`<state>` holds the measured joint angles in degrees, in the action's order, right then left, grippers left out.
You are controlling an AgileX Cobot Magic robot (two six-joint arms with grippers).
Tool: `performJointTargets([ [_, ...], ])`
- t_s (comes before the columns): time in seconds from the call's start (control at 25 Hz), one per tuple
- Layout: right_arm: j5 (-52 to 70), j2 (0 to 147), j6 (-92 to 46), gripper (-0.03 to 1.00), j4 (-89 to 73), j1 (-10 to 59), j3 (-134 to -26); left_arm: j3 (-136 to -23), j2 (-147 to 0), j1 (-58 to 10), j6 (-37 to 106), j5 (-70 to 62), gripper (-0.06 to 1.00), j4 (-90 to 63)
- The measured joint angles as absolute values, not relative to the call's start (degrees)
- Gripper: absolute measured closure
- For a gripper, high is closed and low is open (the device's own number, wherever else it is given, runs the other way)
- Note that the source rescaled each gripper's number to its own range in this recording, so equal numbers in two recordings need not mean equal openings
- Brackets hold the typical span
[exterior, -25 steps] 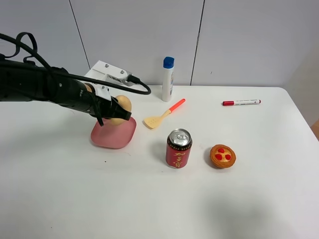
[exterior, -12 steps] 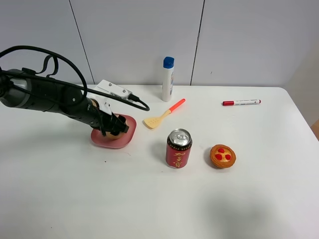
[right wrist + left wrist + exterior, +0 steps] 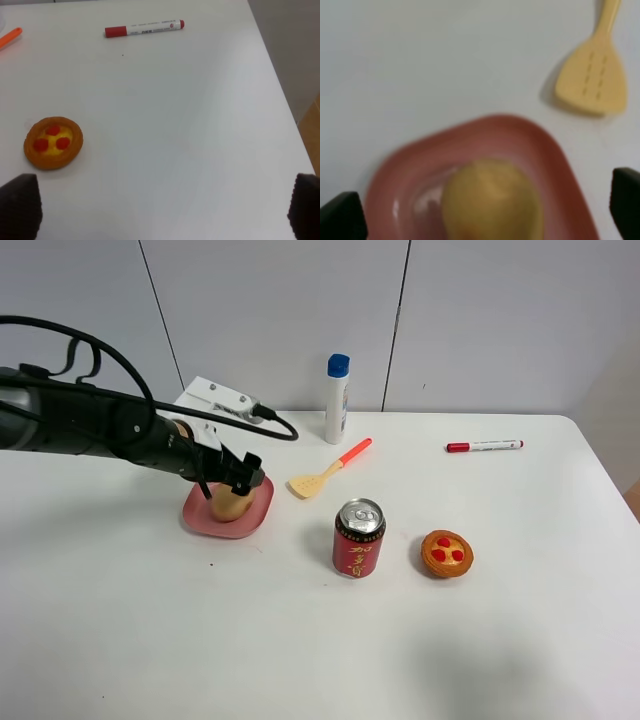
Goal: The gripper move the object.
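The tan egg-shaped object [image 3: 229,506] stands in a pink plate [image 3: 256,516] at the left of the white table. My left gripper [image 3: 236,476] hovers just above it, fingers spread. In the left wrist view the object [image 3: 492,200] sits in the plate [image 3: 520,131], with the gripper [image 3: 482,210] open and its black fingertips [image 3: 341,216] wide apart on either side, not touching it. My right gripper [image 3: 160,207] is open and empty over bare table; it is out of the exterior view.
A yellow spatula with an orange handle [image 3: 312,481] lies right of the plate. A red can [image 3: 358,538], an orange tart with red dots [image 3: 446,553], a red marker [image 3: 484,446] and a white bottle with a blue cap [image 3: 338,398] stand further right.
The left gripper carried the object down from above the plate, set it in the plate, then opened and lifted slightly off it.
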<state>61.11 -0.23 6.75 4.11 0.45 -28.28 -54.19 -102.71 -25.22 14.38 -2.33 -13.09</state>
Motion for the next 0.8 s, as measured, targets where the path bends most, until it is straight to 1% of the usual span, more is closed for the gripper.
performJointTargets([
  [0.2, 61.11, -0.23, 6.75, -0.03, 4.11, 0.45, -28.28, -54.19, -91.60, -24.36, 14.22, -3.17, -0.06, -12.89],
  [0.44, 61.11, -0.23, 6.75, -0.03, 4.11, 0.45, -28.28, -54.14, -76.50, -22.01, 11.48, -11.08, -0.06, -9.71],
  [0.6, 61.11, -0.23, 6.75, -0.03, 4.11, 0.45, -28.28, -54.09, -67.05, -19.97, 6.84, -21.21, -0.06, -4.42],
  [0.8, 61.11, -0.23, 6.75, -0.03, 4.11, 0.45, -28.28, -53.74, -54.82, -17.17, 2.02, -37.27, -0.06, 3.32],
])
